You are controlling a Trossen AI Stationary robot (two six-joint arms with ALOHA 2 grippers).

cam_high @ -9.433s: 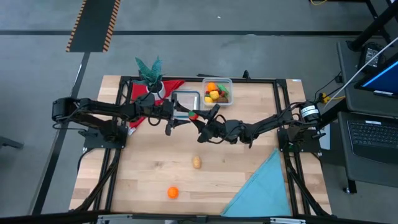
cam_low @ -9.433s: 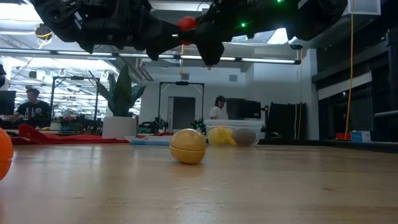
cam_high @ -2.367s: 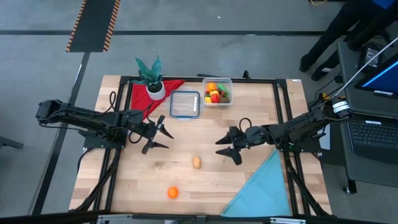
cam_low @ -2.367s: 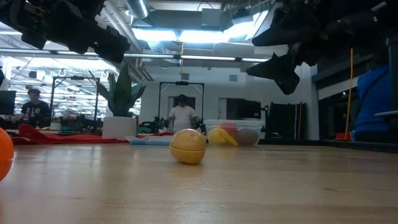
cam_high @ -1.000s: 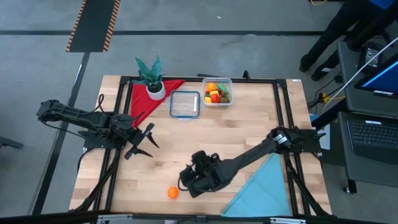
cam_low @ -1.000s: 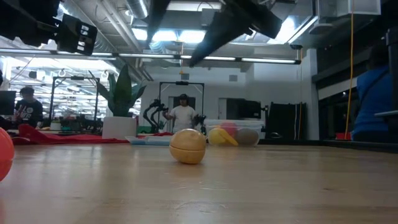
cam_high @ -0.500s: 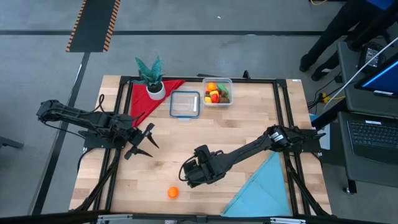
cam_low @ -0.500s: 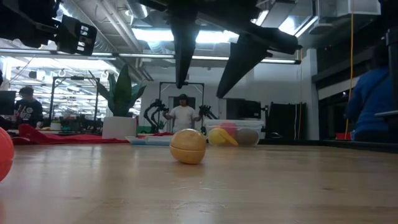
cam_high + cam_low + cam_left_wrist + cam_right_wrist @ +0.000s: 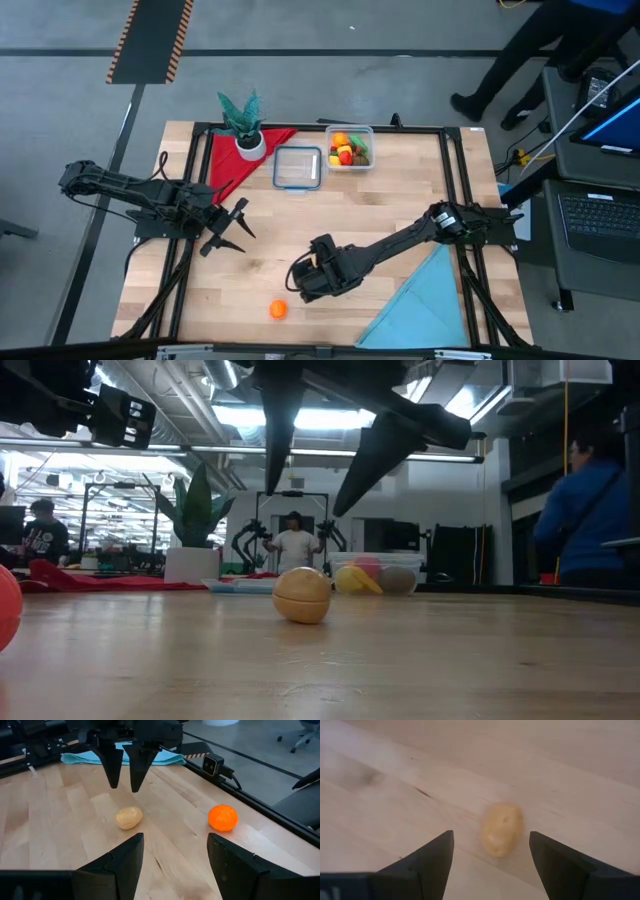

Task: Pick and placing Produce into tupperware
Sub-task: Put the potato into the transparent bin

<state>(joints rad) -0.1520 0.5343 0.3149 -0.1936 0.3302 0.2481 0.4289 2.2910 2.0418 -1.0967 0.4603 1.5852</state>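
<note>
Right gripper point(image 9: 300, 278) hung spread-fingered, empty, above the potato point(image 9: 501, 829) near the table's middle | potato sat between the fingertips, its long axis roughly along the gap | left gripper point(image 9: 228, 228), also spread and empty, waited toward the left edge | orange point(image 9: 277, 310) lay by the front edge | tupperware point(image 9: 349, 147) stood at the back edge, part-filled.

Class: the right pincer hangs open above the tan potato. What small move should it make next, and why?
Probably straight down. The right pincer is open and above the potato, which lies on the table between its fingers in the wrist view; the low view shows the tips clear of it. Lowering would bracket the potato before closing. The left pincer waits open at the left.
</note>
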